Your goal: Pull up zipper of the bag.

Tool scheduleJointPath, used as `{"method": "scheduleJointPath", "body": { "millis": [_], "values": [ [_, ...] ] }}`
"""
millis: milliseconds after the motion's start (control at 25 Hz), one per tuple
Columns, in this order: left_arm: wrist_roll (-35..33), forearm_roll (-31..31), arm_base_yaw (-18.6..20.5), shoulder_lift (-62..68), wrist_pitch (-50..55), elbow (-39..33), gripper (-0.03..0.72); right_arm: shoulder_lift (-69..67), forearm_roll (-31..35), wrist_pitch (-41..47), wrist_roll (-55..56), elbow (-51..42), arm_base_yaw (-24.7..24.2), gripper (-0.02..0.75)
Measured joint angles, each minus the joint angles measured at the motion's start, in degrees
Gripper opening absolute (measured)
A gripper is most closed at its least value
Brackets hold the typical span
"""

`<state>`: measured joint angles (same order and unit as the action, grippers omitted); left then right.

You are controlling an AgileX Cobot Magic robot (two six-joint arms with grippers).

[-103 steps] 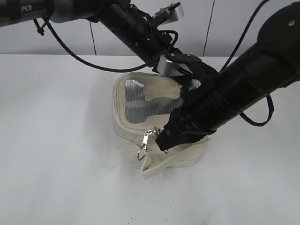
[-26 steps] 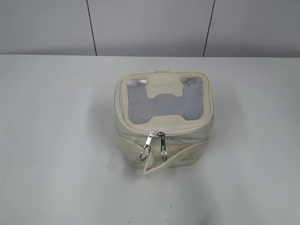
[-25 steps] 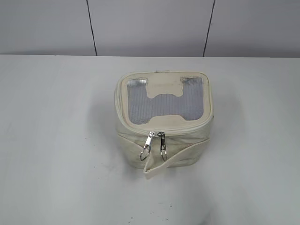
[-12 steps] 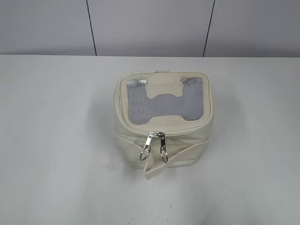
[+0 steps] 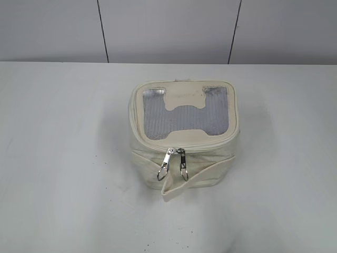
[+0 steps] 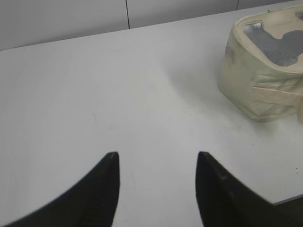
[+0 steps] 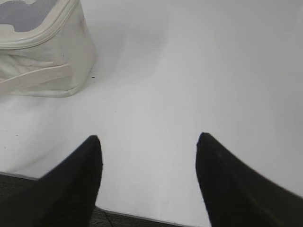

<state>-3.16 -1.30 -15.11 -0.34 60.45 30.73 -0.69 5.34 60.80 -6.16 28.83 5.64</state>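
The cream bag (image 5: pixel 181 134) stands in the middle of the white table, its grey H-shaped mesh window facing up. The zipper (image 5: pixel 185 147) runs shut around the top panel's edge. Its two silver pulls (image 5: pixel 174 163) hang side by side at the front, ring loops down, above the cream strap (image 5: pixel 197 176). Neither arm shows in the exterior view. My left gripper (image 6: pixel 157 156) is open and empty over bare table, with the bag (image 6: pixel 265 66) far to its upper right. My right gripper (image 7: pixel 147 138) is open and empty near the table's front edge, with the bag (image 7: pixel 40 52) at its upper left.
The white table (image 5: pixel 63 158) ends at a grey panelled wall (image 5: pixel 168 29) behind the bag. The table's front edge (image 7: pixel 142 218) shows just below the right gripper, and a table edge shows at the lower right of the left wrist view (image 6: pixel 289 199).
About four seconds ago both arms were over the bag, the right one at the zipper. They have since drawn back out of the exterior view. The bag has stood still over the last second.
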Motion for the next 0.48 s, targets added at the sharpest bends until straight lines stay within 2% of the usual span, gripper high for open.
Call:
{"method": "scheduleJointPath", "body": {
  "millis": [360,480],
  "values": [
    [0.00,0.00,0.00,0.00,-0.04,0.00,0.384,-0.05,0.12,0.00,-0.06,0.00,0.00,0.494],
    [0.00,-0.01,2.03,0.00,-0.06,0.00,0.382,-0.05,0.18,-0.06,-0.06,0.00,-0.38,0.494]
  ]
}}
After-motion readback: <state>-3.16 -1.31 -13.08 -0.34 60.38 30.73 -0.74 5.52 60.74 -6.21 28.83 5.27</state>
